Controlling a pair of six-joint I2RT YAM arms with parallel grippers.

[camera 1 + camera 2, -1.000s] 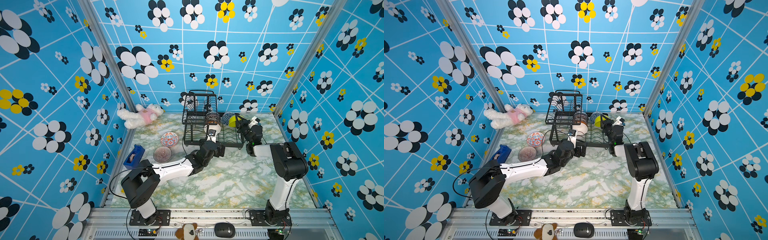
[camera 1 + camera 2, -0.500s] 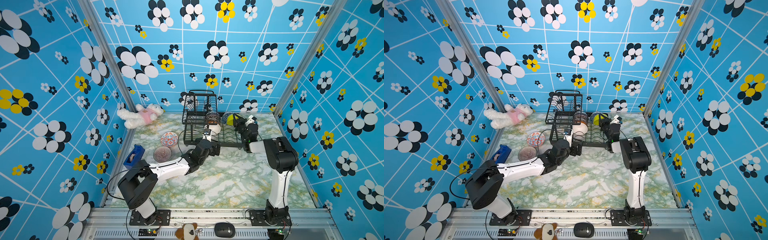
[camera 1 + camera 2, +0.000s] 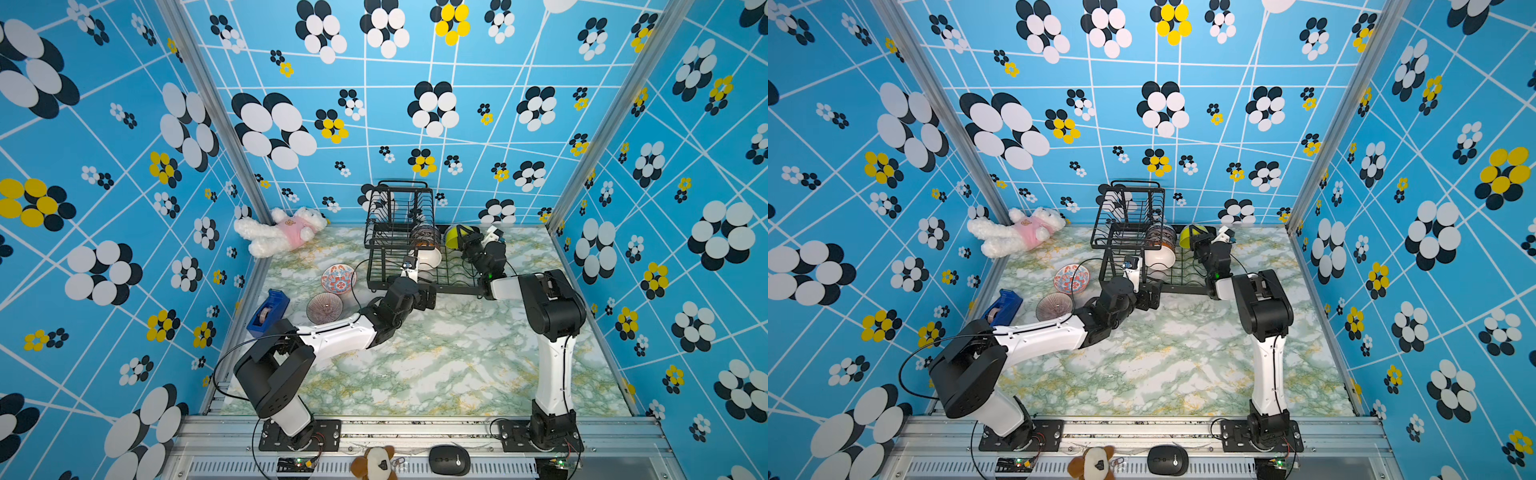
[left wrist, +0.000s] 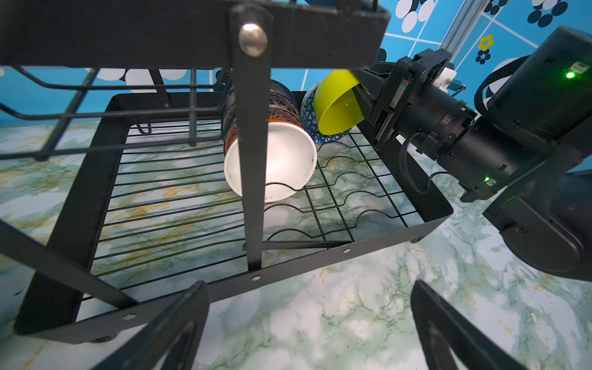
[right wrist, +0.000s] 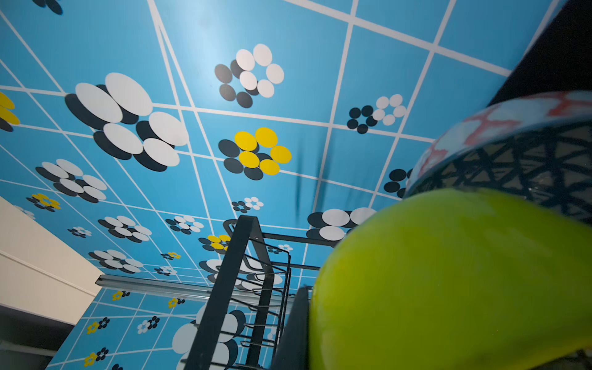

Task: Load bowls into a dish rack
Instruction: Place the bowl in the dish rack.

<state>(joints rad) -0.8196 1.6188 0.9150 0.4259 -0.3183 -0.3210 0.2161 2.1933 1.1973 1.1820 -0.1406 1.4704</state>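
Status: right fingers [image 4: 365, 96] are pinching the rim of the lime bowl [image 3: 454, 237], clamped tight on it and holding it tilted on edge over the back right corner of the rack [image 3: 374, 286], at lower-tray level. One finger is sitting inside the bowl's mouth, the other on the outside. A blue-patterned bowl [image 4: 307, 112] is standing on edge just behind the lime bowl in that same corner. They're looking close enough to touch, but I can't confirm contact. The right wrist camera is showing mostly lime bowl, with the blue-patterned one right next to it.

A white bowl [image 3: 430, 258] is lying on its side near the middle of the lower tray, mouth facing the rack's front. A dark patterned bowl [image 3: 424, 236] is sitting directly behind it, also on its side.

Left fingers [image 4: 179, 320] are spread wide, gripping nothing, hovering well above the counter [image 3: 436, 365] just in front of the rack's front edge and pointing into the tray.

Two bowls are sitting mouth-up on the counter left of the rack. The floral bowl [image 3: 338, 277] is just beside the rack's left side. The ribbed purplish bowl [image 3: 324, 307] is next to it, slightly nearer the front. A tape dispenser [image 3: 268, 311] is sitting further left of the rack, and a plush toy [image 3: 282, 230] is lying left of the rack's back end.
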